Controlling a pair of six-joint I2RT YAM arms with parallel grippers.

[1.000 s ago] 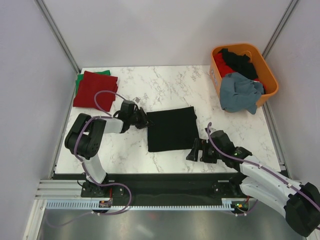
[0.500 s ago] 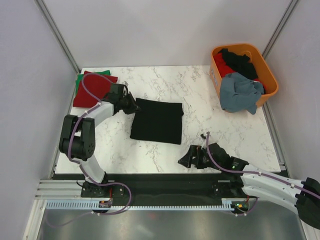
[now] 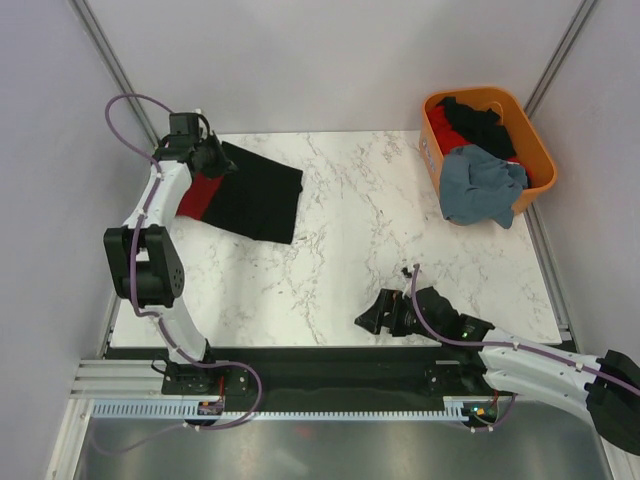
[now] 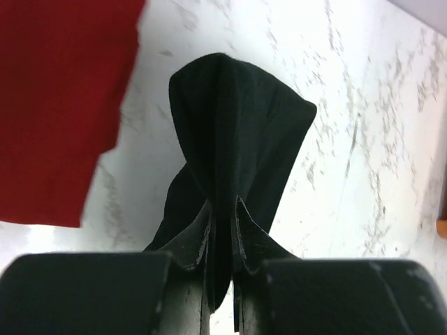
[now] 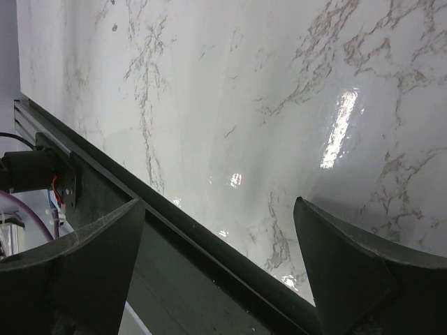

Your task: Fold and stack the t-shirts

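My left gripper point(image 3: 210, 158) is shut on an edge of the folded black t-shirt point(image 3: 255, 198), holding it over the far left of the table, partly above the folded dark red t-shirt point(image 3: 203, 196). In the left wrist view the black t-shirt point(image 4: 241, 132) hangs from my closed jaws and the dark red t-shirt point(image 4: 56, 105) lies to the left. The green t-shirt is hidden. My right gripper point(image 3: 385, 315) is open and empty, low near the table's front edge; its fingers point(image 5: 84, 265) frame bare marble.
An orange basket point(image 3: 535, 150) stands at the far right corner, holding a grey-blue shirt point(image 3: 480, 185) draped over its rim and black and red cloth. White walls enclose the marble table point(image 3: 380, 240); a black rail point(image 5: 195, 244) runs along its front edge.
My left gripper has carried the folded black t-shirt from the table's middle to the far left, over the dark red t-shirt. My right gripper barely moved, staying near the front edge.
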